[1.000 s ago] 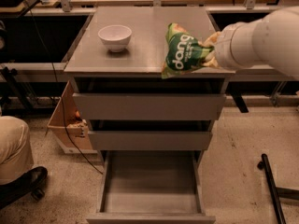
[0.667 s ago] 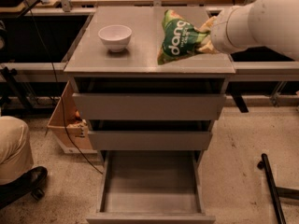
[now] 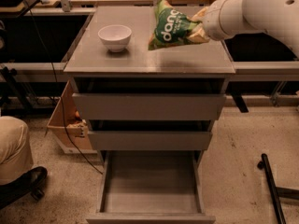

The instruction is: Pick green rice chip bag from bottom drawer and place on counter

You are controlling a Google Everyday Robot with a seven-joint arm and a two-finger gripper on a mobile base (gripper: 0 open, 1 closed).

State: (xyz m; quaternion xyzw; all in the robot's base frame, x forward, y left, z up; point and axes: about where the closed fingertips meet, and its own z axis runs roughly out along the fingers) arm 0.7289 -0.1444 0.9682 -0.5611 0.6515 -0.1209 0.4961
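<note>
Nearest us, the grey flat-fronted bottom drawer (image 3: pixel 149 195) stands pulled fully out and its tray shows bare. We judge the pick finished, and the drawer open only because the task never asks to shut it. To the left, a seated person's tan-trousered knee (image 3: pixel 14 148) and a brown cardboard box (image 3: pixel 65 125) sit clear of the arm's reach. Above, the smooth grey square counter (image 3: pixel 140 62) carries a small white ceramic bowl (image 3: pixel 115 36) on its left half. The crinkled green foil rice chip bag (image 3: pixel 170 27) hangs over the right half, apart from the bowl, tilted with its left corner lowest. We cannot tell whether that corner touches the counter. The two-finger gripper (image 3: pixel 200 27), on the bulky white arm (image 3: pixel 252 8) reaching in from the right, is clenched on the bag's right edge. We reckon that side pinch lets the bag dangle free for a gentle set-down before release.
</note>
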